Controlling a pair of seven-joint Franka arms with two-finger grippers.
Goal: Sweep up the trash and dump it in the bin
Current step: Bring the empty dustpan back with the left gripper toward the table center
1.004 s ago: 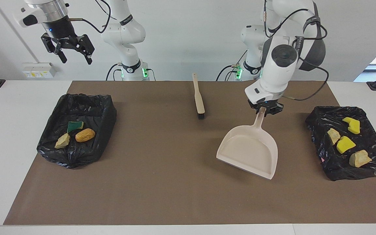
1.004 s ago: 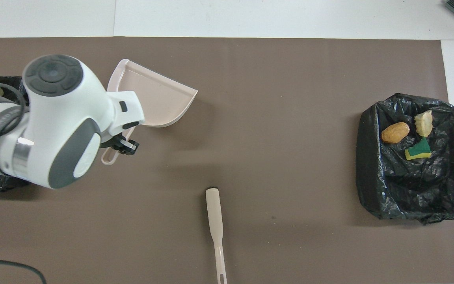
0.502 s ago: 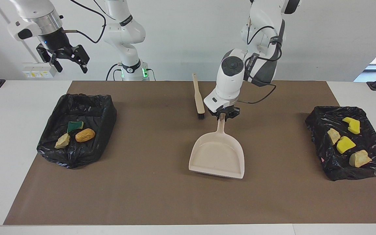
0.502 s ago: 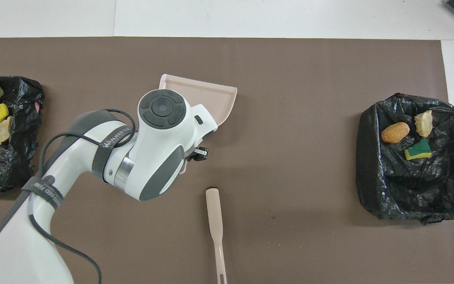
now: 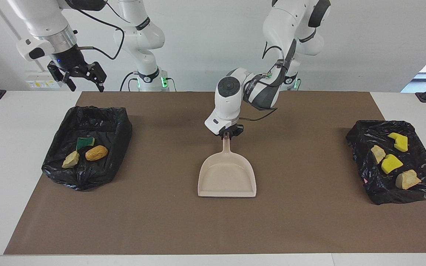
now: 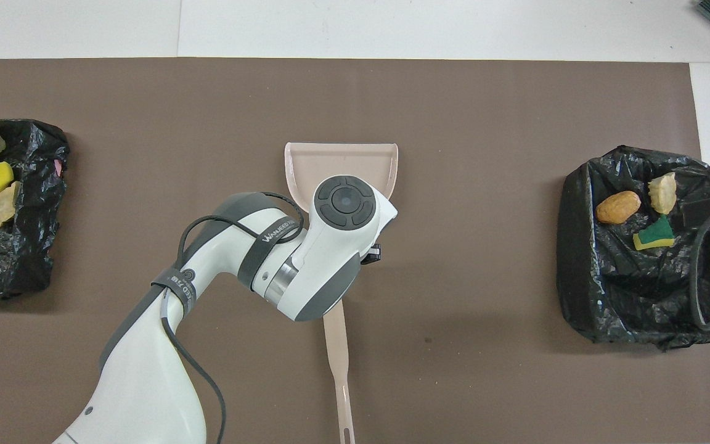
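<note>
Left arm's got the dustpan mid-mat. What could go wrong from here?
1. The left claw pinches only the handle tip of the dustpan; it may pivot if pressed down.
2. The brush lies right by the left arm; a swing could knock it.

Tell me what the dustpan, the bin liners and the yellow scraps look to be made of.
Dustpan: likely moulded plastic, matte beige, with a smooth one-piece pan and handle. Bin liners: thin black plastic film, crinkled, with glossy highlights. Yellow scraps: probably sponge foam, bright, matte and blocky. Green-backed scrap: apparently sponge with a scouring layer. Left tool is shut on the dustpan handle.
</note>
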